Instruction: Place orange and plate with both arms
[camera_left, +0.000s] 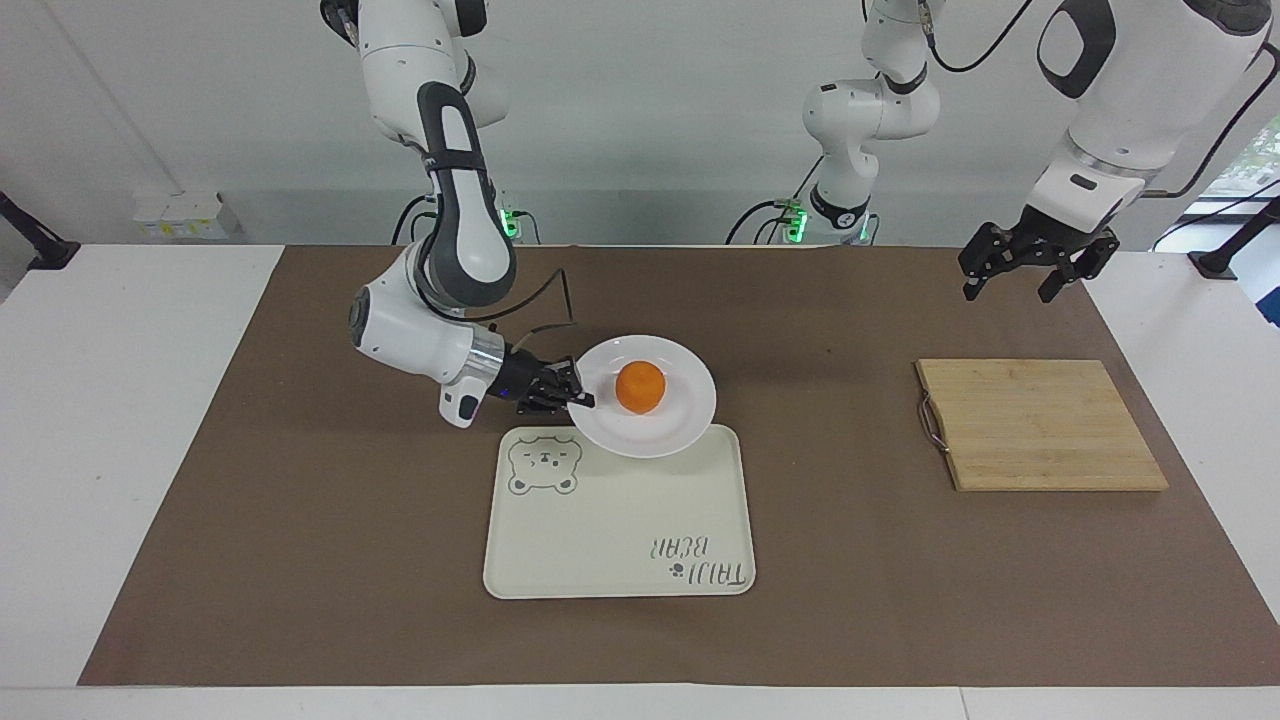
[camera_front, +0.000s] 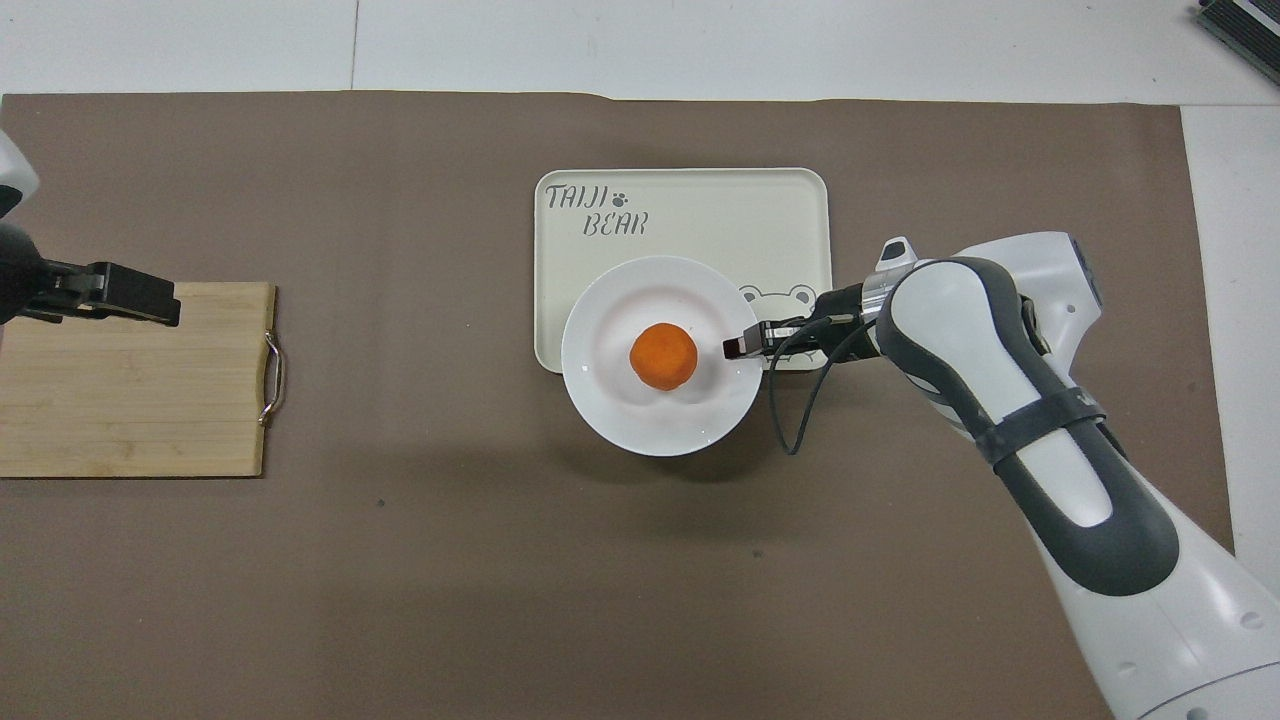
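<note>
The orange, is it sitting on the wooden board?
No, the orange rests on the white plate, which the right gripper holds by its rim.

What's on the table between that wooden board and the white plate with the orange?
Nothing: between the board and the plate there is only bare brown mat, clearest in the overhead view.

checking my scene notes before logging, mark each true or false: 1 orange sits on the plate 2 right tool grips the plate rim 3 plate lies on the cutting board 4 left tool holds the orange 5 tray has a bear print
1. True: the orange sits on the plate.
2. True: the right tool is shut on its rim.
3. False: the plate is carried over the tray edge; the cutting board is bare.
4. False: the left tool waits open above the board's end of the table.
5. True.
</note>
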